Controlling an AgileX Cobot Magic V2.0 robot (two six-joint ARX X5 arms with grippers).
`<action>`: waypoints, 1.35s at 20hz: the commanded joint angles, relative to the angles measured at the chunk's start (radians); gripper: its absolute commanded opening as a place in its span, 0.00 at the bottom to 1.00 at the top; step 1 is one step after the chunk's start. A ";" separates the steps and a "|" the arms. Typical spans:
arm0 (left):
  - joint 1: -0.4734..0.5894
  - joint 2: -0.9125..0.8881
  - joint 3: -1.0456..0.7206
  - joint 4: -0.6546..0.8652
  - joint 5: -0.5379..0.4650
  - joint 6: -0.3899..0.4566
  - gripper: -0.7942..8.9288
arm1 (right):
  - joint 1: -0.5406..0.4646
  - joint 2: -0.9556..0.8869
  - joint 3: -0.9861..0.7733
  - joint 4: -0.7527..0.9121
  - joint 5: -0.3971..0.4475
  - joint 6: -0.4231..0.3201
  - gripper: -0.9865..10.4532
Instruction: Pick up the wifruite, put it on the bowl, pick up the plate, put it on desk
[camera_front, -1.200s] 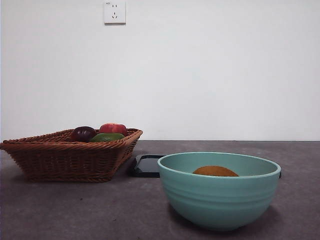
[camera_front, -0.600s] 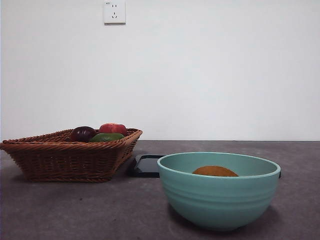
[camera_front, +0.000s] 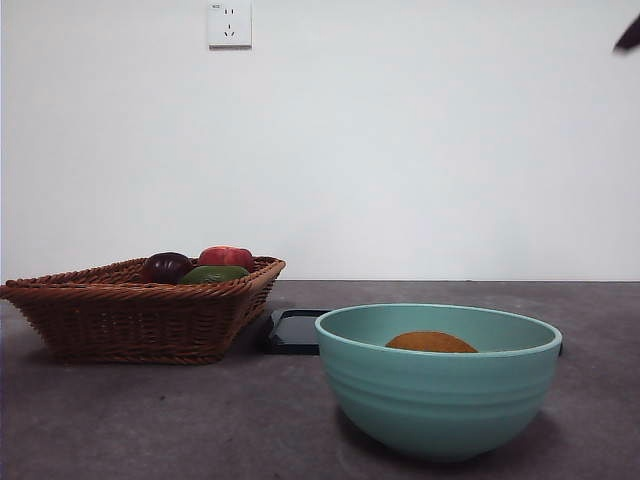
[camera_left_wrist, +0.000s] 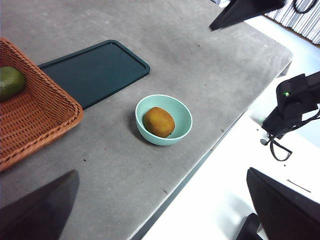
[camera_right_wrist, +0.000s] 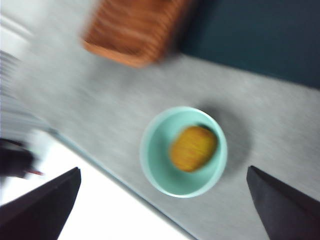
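Front view shows the teal bowl (camera_front: 438, 380) nearest, at the surface's (camera_front: 150, 420) front edge, with the wifruite (camera_front: 431, 343) lying inside it. Behind lie a dark tray (camera_front: 293, 331) and a wicker basket (camera_front: 130, 315) of fruit. Both sets of fingers, left (camera_left_wrist: 160, 210) and right (camera_right_wrist: 160, 210), are spread wide, high above, holding nothing.

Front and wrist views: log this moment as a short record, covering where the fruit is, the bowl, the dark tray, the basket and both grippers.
wifruite: lying inside the bowl
bowl: upright on the desk, near its front edge
tray: flat on the desk beside the basket, untouched
basket: holds green, red and dark purple fruit
left gripper: high above the desk, jaws open, empty
right gripper: high up, to the right of the bowl, jaws open, empty, view blurred
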 joint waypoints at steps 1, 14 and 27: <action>-0.010 0.004 0.012 0.008 0.004 0.005 0.70 | 0.062 0.087 0.017 0.006 0.073 -0.010 0.64; -0.010 0.004 0.012 0.008 0.004 0.006 0.70 | 0.192 0.466 0.016 -0.070 0.307 -0.077 0.64; -0.010 0.004 0.012 0.008 0.004 0.006 0.70 | 0.192 0.670 0.016 0.052 0.317 -0.122 0.35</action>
